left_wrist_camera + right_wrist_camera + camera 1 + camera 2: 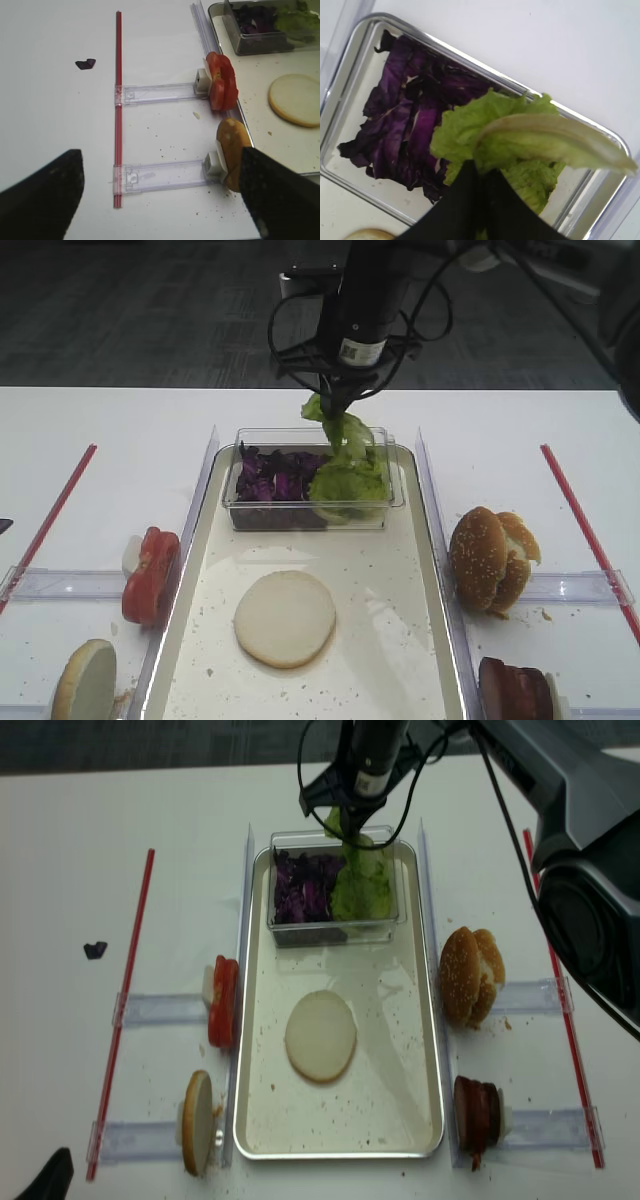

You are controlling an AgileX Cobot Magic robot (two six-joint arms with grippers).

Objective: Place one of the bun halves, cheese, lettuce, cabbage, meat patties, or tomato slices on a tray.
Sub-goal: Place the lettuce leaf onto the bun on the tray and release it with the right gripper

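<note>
Here the right gripper (338,410) is seen closed on a leaf of lettuce (520,135), which is held up over the right half of a clear tub (390,502); more lettuce lies in that half beneath it, and purple cabbage (272,476) fills the left half. The tub is set at the far end of the tray (430,570). On the tray floor one pale bun half (285,618) is laid flat, cut face up, well apart from the tub. Left of the tray, a stack of tomato slices (150,573) is stood on edge against a clear holder, and nearer the camera one bun half (84,681) is stood upright. Right of the tray, two sesame bun halves (490,558) are leaned together, and meat patties (513,688) are stacked on edge at the near corner; their number cannot be told. The left gripper (160,192) is held with its jaws wide apart above the bare table, nothing between them.
</note>
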